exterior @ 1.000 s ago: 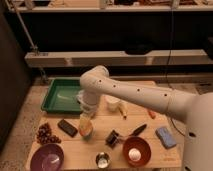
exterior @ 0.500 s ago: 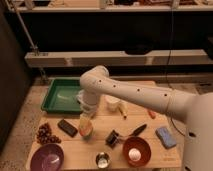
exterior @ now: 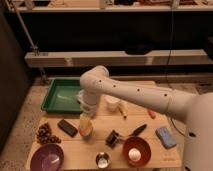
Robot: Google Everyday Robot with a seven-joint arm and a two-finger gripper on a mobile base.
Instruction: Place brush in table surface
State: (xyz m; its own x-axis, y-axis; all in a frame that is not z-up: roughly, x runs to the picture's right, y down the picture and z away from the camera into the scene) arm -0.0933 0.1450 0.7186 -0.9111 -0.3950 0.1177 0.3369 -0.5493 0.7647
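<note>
The brush (exterior: 123, 135) lies on the light tan wooden table surface (exterior: 150, 127), its slim black handle pointing up right and its blocky head at lower left. My white arm reaches in from the right. My gripper (exterior: 86, 114) hangs down over the left-middle of the table, left of the brush and clear of it, just above an orange and yellow object (exterior: 85, 127).
A green tray (exterior: 62, 96) sits at the back left. A flat black block (exterior: 67, 127) and dark grapes (exterior: 46, 134) lie at left. A purple bowl (exterior: 47, 158), a small metal cup (exterior: 102, 160), a red bowl with a white egg (exterior: 136, 151), a blue sponge (exterior: 165, 137) and a white cup (exterior: 113, 104) stand around.
</note>
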